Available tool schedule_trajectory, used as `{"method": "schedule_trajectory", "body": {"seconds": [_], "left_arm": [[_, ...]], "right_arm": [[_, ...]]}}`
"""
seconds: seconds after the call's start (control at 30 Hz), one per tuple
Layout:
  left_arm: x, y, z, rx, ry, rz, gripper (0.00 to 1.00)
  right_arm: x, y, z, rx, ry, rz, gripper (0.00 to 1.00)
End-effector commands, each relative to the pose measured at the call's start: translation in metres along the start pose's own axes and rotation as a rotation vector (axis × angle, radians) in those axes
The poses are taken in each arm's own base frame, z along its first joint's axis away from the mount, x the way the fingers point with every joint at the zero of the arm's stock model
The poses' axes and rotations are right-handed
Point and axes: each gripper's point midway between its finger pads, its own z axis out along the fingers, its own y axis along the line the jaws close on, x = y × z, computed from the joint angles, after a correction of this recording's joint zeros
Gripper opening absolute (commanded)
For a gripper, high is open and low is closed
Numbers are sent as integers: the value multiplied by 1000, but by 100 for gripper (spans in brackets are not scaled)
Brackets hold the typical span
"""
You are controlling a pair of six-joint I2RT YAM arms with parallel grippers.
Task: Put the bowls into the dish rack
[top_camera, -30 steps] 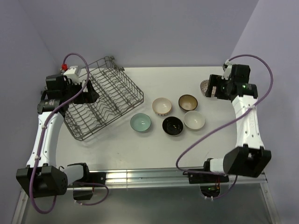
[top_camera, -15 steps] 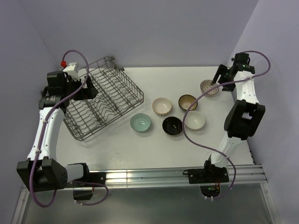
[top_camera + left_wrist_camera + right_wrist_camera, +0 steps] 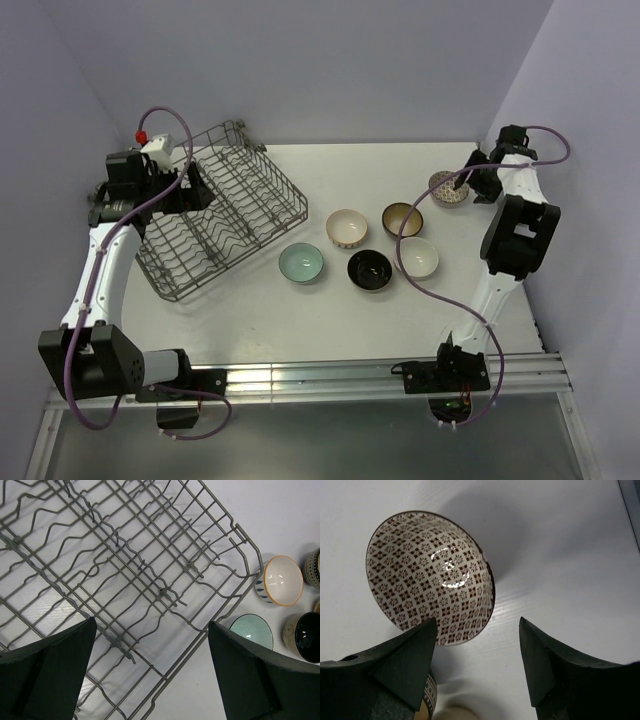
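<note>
the dish rack (image 3: pixel 225 215) lies at an angle on the left of the table (image 3: pixel 300 330); the left gripper (image 3: pixel 152 625) hangs over its wires, jaws spread wide, nothing between them; every bowl stands on the table outside the rack. five cluster just right of it: the teal bowl (image 3: pixel 301 264), cream bowl (image 3: pixel 347 228), black bowl (image 3: pixel 369 269), white bowl (image 3: pixel 416 257) and brown bowl (image 3: pixel 402 218). the patterned bowl (image 3: pixel 430 577) sits apart, near the far right edge; the right gripper (image 3: pixel 477 622) is at its rim, jaws partly open and not clamped. one finger (image 3: pixel 405 665) overlaps the bowl's edge, the other (image 3: pixel 555 665) stands clear of it.
</note>
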Motion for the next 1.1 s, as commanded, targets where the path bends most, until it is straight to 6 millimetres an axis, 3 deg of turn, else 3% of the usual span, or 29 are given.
{"method": "schedule_trajectory", "body": {"seconds": [0.0,0.2,0.4,0.5,0.63,0.7,0.8,0.87,0.97,1.07], "left_arm": [[-3,-2,8,30,0,-17,99],[-6,-7,6,51,-20,-17,99],[-14,-14,-6,71,-131,12,100],[-16,-20,-15,88,-175,38,100],[-16,-21,-20,87,-185,50,99],[-16,-21,-18,91,-168,54,99],[-15,-18,-15,78,-145,40,99],[-15,-19,-15,80,-142,44,99],[-19,-22,-18,92,-157,57,100],[-24,-28,-24,111,-180,77,99]], "right_arm": [[-28,-3,8,19,-86,10,73],[-26,-8,30,5,-58,39,68],[-21,-7,44,-28,-34,66,57],[-18,-4,47,-51,-21,79,47],[-13,-4,52,-63,0,90,28],[-10,-2,52,-76,10,94,24],[-8,-1,50,-99,20,106,14],[-7,0,47,-129,32,119,2],[-5,13,31,-230,55,126,0],[-8,39,-1,-376,59,115,0]]}}
